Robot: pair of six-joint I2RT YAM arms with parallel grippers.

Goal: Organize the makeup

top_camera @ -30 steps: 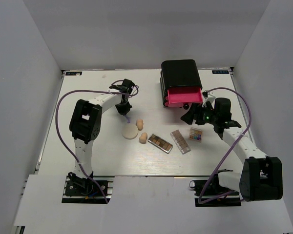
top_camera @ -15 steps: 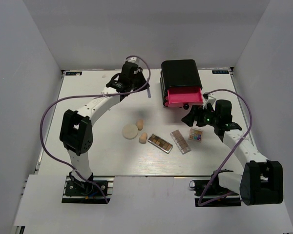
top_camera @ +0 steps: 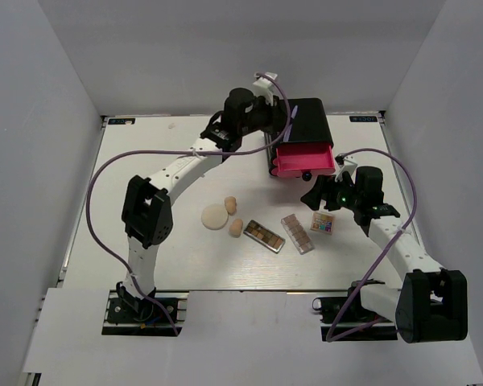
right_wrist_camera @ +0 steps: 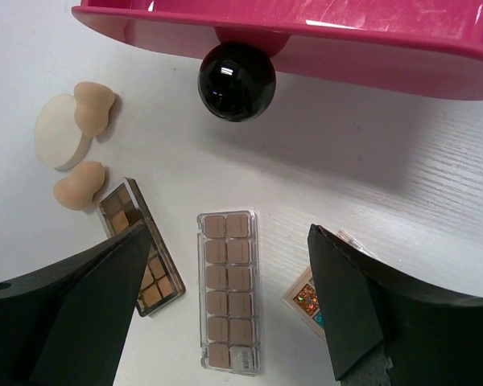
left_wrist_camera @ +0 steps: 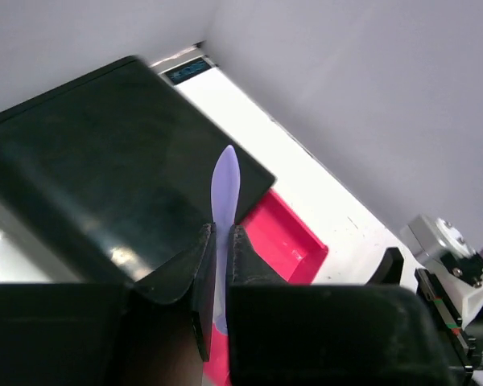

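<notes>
My L jaws are shut tight on the thin lavender stick (left_wrist_camera: 225,181). They pinch it near its middle, so an end pokes out on each side. The stick is up in the air above the black box (top_camera: 306,121), not over the pink drawer (top_camera: 304,159) yet. My R jaws are wide open w/ nothing in them, near the drawer's round black knob (right_wrist_camera: 236,70). The puff (top_camera: 215,216), egg sponges (top_camera: 230,205), brown palette (top_camera: 264,236), clear palette (top_camera: 297,233) & lil colour palette (top_camera: 323,223) lie on the tabletop (top_camera: 145,201).

What could go wrong, I think:
- The stick is skinny & held near its middle, so it may tip or slip out.
- If I let go too soon, it lands on the box top & rolls off.
- My R jaws are close enough to bump the drawer.
</notes>
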